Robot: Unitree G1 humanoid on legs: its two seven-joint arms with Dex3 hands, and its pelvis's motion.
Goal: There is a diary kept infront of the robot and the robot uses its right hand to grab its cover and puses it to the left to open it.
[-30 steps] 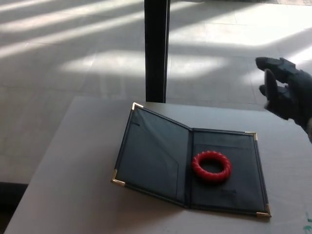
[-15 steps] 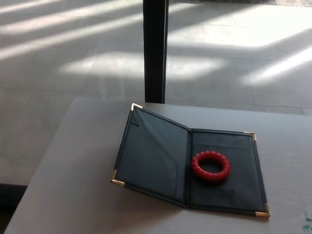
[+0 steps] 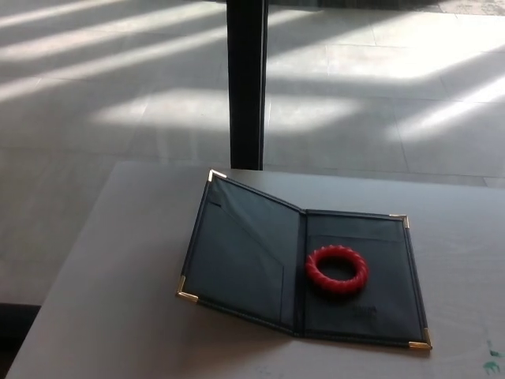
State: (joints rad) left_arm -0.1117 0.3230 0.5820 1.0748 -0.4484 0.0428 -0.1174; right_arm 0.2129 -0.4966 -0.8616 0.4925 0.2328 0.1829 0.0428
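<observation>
One dark, leather-look diary (image 3: 304, 268) with gold metal corner caps is recorded lying fully open on the grey worktop (image 3: 118, 316), near the middle of the surface. Its left cover is raised slightly off the worktop, while the right half lies flat. A red, twisted rubber ring (image 3: 337, 269) rests on the right inner panel, just beside the spine.

Compared with one second ago, the right hand, then raised at the picture's right edge above the far corner of the worktop, is no longer seen; it was already out of frame half a second ago. Neither hand is in view now, so nothing can be stated of their fingers. The whole picture is noted to have shifted a little, which indicates camera movement; the diary and ring are judged unmoved relative to each other.

A black upright post (image 3: 246, 83) behind the worktop is cut off at the top edge. A small green mark (image 3: 491, 363) at the lower right corner cannot be identified.
</observation>
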